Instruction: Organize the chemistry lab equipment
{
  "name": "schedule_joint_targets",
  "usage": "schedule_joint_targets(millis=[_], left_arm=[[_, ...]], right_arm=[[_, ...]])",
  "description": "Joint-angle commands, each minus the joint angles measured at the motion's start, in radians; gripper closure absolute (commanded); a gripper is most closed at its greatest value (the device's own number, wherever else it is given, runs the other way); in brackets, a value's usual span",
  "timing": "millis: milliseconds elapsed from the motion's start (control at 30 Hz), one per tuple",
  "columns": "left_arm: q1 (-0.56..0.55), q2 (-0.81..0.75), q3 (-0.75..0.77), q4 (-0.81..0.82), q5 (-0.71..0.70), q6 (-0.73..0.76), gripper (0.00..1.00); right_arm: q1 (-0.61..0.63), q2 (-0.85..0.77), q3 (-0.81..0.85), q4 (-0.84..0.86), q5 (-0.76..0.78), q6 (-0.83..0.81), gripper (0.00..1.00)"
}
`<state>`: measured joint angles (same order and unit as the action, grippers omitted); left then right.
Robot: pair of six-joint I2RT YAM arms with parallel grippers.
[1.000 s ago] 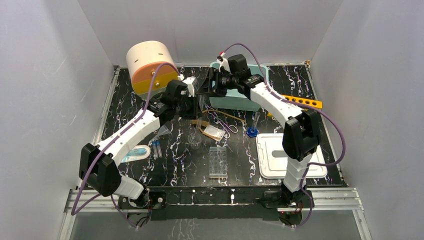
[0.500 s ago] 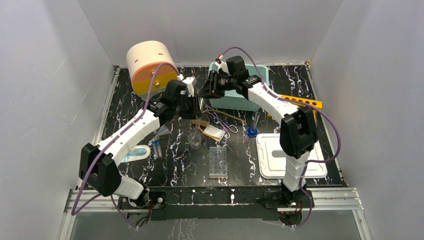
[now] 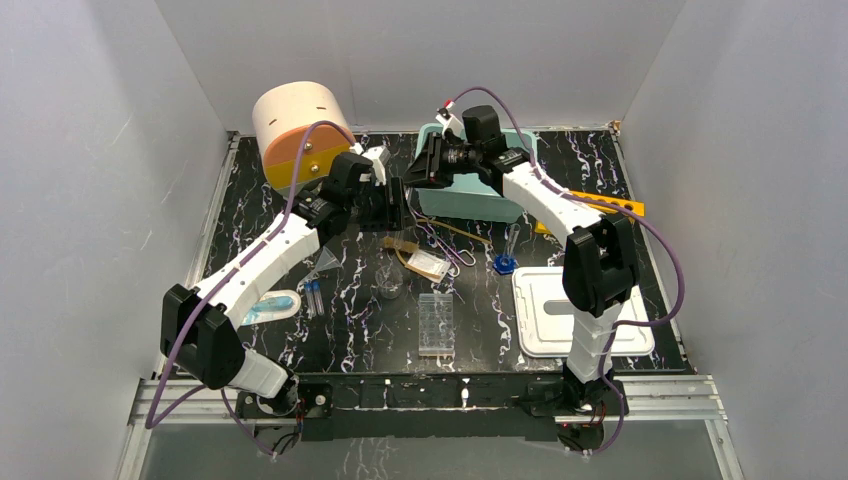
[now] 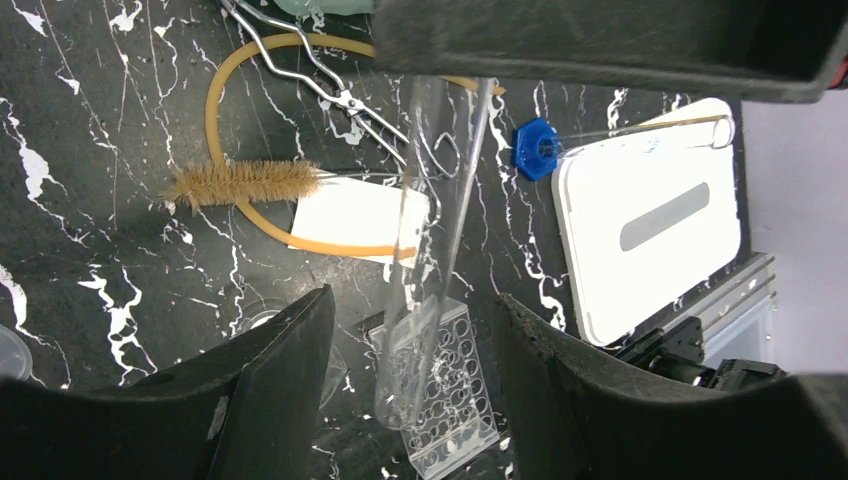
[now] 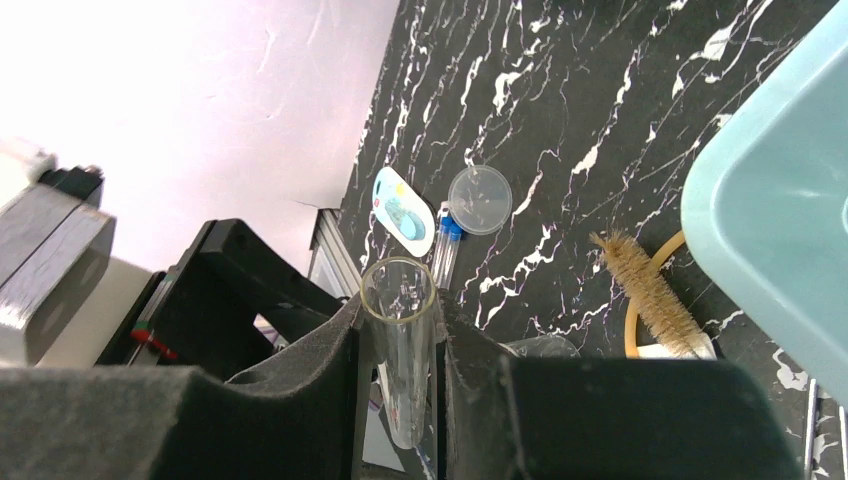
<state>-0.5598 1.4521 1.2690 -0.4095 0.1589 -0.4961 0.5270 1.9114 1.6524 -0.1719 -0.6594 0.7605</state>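
Note:
My right gripper (image 3: 418,172) is shut on a clear test tube (image 5: 400,340), holding it in the air near the teal bin (image 3: 470,198). My left gripper (image 3: 392,205) is open, and the tube (image 4: 425,280) hangs between its jaws without touching them. On the table below lie the metal tongs (image 4: 330,85), the tan-looped tag (image 4: 350,215) with a bristle brush (image 4: 245,183), the clear well plate (image 3: 436,322), the blue-footed cylinder (image 3: 506,258), the little beaker (image 3: 390,285), the clear funnel (image 3: 327,262) and thin tubes (image 3: 313,297).
The cream-and-orange drum (image 3: 295,130) stands at the back left. The yellow holed rack (image 3: 605,205) lies at the back right. A white lid (image 3: 560,310) lies at the front right. A blue-and-white tag (image 3: 270,307) lies at the left, the clear funnel (image 5: 480,198) near it.
My left gripper has opened, so its jaws now stand around the held tube. The right gripper shifted only slightly.

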Motion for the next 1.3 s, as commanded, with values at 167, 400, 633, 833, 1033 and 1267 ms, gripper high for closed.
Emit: schedule_joint_targets(millis=[167,400,633,833,1033,1267], left_arm=[[0.047,0.002,0.031,0.075,0.203,-0.026,0.46],[0.055,0.025,0.03,0.154,0.287,-0.015,0.53],[0.061,0.03,0.018,0.208,0.271,-0.015,0.67],[0.062,-0.006,-0.023,0.278,0.254,0.066,0.84],[0.062,-0.037,-0.052,0.3,0.249,0.172,0.91],[0.062,-0.019,-0.02,0.257,0.328,0.298,0.91]], right_arm=[[-0.054,-0.081,0.022,0.094,-0.161,0.02,0.72],[-0.063,-0.09,0.012,0.161,-0.209,0.065,0.72],[-0.073,-0.095,0.008,0.163,-0.221,0.061,0.71],[-0.081,-0.098,0.028,0.131,-0.219,0.019,0.65],[-0.096,-0.091,0.1,0.012,-0.225,-0.047,0.39],[-0.114,-0.055,0.2,-0.144,-0.243,-0.092,0.28]])
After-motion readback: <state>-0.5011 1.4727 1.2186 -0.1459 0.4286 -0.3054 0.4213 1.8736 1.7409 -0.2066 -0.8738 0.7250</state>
